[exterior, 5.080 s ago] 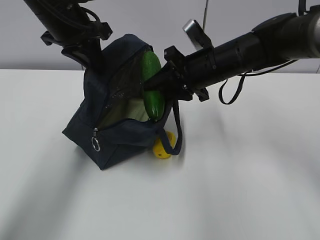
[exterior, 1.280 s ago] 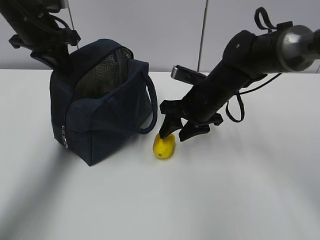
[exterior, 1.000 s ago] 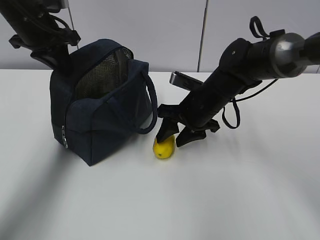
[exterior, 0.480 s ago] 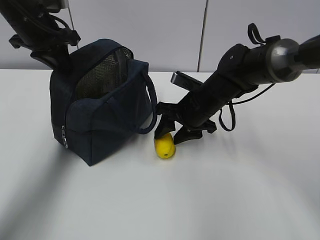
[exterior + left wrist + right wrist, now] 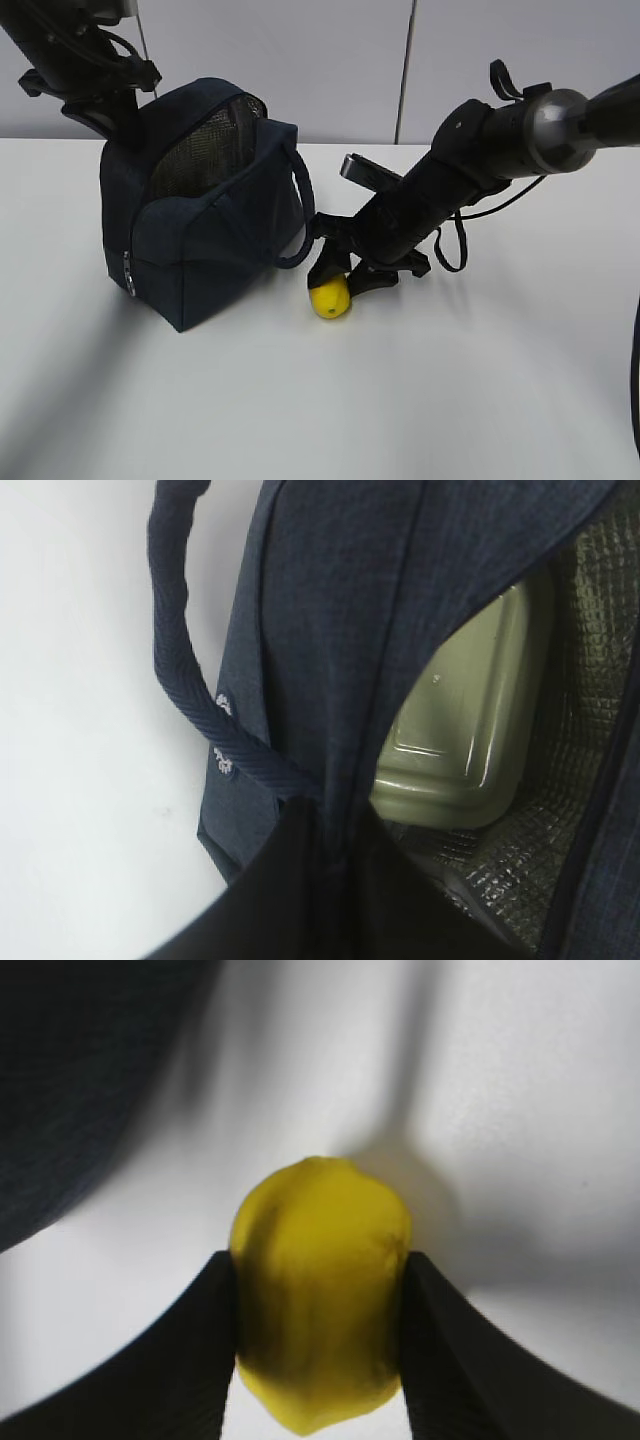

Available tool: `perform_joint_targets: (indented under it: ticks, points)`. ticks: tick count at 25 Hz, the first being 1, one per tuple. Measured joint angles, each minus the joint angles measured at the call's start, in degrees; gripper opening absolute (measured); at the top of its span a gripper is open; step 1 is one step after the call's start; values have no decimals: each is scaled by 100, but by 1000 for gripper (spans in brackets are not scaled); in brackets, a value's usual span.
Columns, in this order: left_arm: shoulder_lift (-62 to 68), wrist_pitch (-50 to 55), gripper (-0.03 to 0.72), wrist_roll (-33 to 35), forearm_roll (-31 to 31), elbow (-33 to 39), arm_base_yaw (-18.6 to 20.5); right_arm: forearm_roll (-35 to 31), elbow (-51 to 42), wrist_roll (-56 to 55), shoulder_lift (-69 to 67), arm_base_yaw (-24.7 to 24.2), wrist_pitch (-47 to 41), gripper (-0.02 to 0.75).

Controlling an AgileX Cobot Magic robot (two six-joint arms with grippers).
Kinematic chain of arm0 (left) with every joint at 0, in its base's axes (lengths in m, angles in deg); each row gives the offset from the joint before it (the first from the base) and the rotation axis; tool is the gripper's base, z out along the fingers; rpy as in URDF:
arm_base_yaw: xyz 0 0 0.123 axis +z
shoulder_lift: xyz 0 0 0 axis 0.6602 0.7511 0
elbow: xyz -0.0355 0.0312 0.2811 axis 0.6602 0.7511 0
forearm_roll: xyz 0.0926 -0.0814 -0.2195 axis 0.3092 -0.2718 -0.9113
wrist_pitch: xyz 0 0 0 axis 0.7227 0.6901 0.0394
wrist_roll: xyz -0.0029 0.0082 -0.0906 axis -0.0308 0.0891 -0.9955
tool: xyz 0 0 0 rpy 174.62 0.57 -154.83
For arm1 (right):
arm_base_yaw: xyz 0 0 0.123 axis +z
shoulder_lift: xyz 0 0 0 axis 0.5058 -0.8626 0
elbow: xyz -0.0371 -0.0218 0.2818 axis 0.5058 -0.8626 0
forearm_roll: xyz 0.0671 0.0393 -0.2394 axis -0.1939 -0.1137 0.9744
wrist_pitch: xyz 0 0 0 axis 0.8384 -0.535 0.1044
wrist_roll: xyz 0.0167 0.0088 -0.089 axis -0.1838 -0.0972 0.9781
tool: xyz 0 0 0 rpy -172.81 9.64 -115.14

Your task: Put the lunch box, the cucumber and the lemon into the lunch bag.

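The yellow lemon (image 5: 330,297) lies on the white table just right of the navy lunch bag (image 5: 210,240). My right gripper (image 5: 343,280) reaches down over it. In the right wrist view both black fingers press the lemon (image 5: 320,1280) from either side, and the right gripper (image 5: 320,1260) is closing on it. My left gripper (image 5: 112,122) pinches the bag's rear top edge and holds it open. In the left wrist view the left gripper (image 5: 335,830) is shut on the bag fabric (image 5: 330,610). The sage-green lunch box (image 5: 460,720) sits inside. The cucumber is hidden.
One loop handle (image 5: 300,210) of the bag hangs down close to the lemon and the right fingers. The white table (image 5: 450,400) runs wide to the front and right. A grey wall stands behind.
My right gripper came down and left around the lemon and its fingers opened wider. The lemon shifted slightly. The left arm and bag moved left.
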Motion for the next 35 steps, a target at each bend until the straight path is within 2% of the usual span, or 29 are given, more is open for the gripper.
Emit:
perform_joint_targets:
  ticks: [3,7,11,17,22,25,28,32,35]
  points:
    - [0,0,20,4,0,0,0,0,0,79,-12,0,-53,301]
    - [0,0,20,4,-8,0,0,67,69,143,-23,-20,-301,295]
    - [0,0,20,4,-12,0,0,565,403,99,-34,-124,-748,293]
    - [0,0,20,4,-34,0,0,1603,816,-351,298,-347,-878,290]
    - [0,0,20,4,-34,0,0,1661,868,-370,961,-468,-696,288]
    - [0,0,20,13,-37,0,0,1196,868,-56,1258,-468,-670,288]
    - [0,0,20,79,-108,0,0,86,868,722,1337,-468,-681,287]
    - [0,0,20,202,-327,0,0,-1009,868,1458,1337,-443,-702,286]
    - [0,0,20,330,-569,0,0,-1268,868,1762,1284,-280,-586,285]
